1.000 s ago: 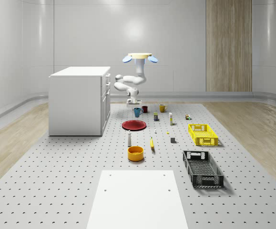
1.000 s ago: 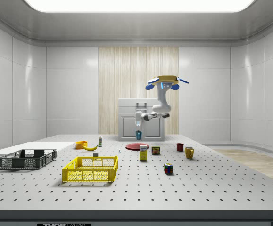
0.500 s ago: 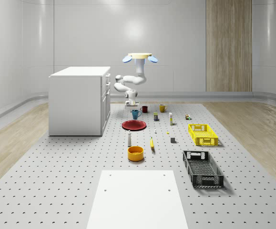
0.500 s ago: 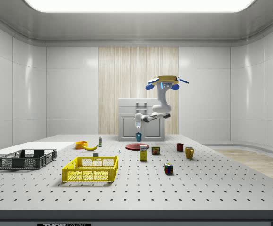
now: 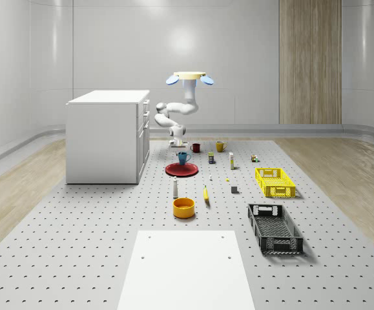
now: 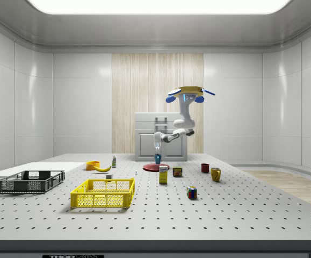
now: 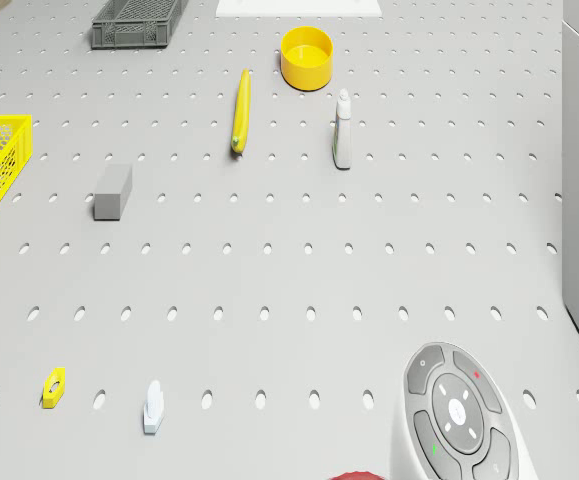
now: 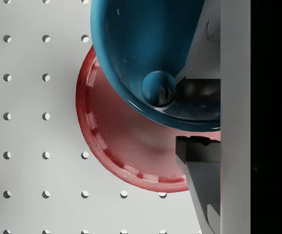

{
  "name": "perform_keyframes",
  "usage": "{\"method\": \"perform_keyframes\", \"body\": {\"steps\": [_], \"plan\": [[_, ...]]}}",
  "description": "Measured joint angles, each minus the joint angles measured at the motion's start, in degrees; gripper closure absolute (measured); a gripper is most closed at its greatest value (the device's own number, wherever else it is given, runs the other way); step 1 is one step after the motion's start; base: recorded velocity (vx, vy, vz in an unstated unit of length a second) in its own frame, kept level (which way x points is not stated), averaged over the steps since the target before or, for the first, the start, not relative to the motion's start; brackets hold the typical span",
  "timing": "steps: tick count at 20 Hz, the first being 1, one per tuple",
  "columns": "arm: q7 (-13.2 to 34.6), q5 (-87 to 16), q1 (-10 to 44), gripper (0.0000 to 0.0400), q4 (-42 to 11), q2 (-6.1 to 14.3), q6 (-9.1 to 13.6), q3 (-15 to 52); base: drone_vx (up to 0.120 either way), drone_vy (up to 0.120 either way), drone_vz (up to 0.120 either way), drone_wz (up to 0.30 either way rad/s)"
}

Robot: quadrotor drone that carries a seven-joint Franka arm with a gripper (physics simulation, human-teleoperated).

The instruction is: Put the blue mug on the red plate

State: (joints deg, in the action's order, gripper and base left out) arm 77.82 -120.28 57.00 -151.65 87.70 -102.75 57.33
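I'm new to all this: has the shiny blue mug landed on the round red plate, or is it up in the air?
In the air: the blue mug hangs from the gripper just above the red plate.

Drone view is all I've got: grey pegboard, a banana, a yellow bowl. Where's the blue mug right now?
Observer: The glossy blue ceramic mug hangs in the two-finger gripper, directly above the round red plate.
Operator: Touching the plate yet?
Observer: Can't be sure; the side view puts the mug just over the plate, any gap too small to judge.
Operator: Where's the drone?
Observer: The quadrotor drone hovers beside the white cabinet, behind the plate in the whole-scene view.
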Motion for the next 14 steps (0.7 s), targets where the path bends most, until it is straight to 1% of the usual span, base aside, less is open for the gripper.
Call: {"method": "perform_keyframes", "body": {"steps": [6, 7, 8, 9, 10, 12, 14], "plan": [[-0.1, -2.6, 0.9, 0.03, 2.1, -1.2, -1.2, -2.7, 0.0, 0.0, 0.0, 0.0], [-0.2, -2.9, 1.0, 0.0254, 2.3, -1.3, -1.3, -3.0, 0.0, 0.0, 0.0, 0.0], [-0.2, -3.1, 1.0, 0.0198, 2.5, -1.4, -1.4, -3.2, 0.0, 0.0, 0.0, 0.0], [-0.2, -3.2, 1.0, 0.0154, 2.6, -1.5, -1.4, -3.3, 0.0, 0.0, 0.0, 0.0], [-0.3, -3.2, 0.9, 0.012, 2.5, -1.5, -1.3, -3.2, 0.0, 0.0, 0.0, 0.0], [-0.3, -2.8, 0.7, 0.0073, 2.1, -1.5, -0.9, -2.7, 0.0, 0.0, 0.0, 0.0], [-0.4, -2.1, 0.2, 0.0044, 1.5, -1.3, -0.4, -1.9, 0.0, 0.0, 0.0, 0.0]]}}
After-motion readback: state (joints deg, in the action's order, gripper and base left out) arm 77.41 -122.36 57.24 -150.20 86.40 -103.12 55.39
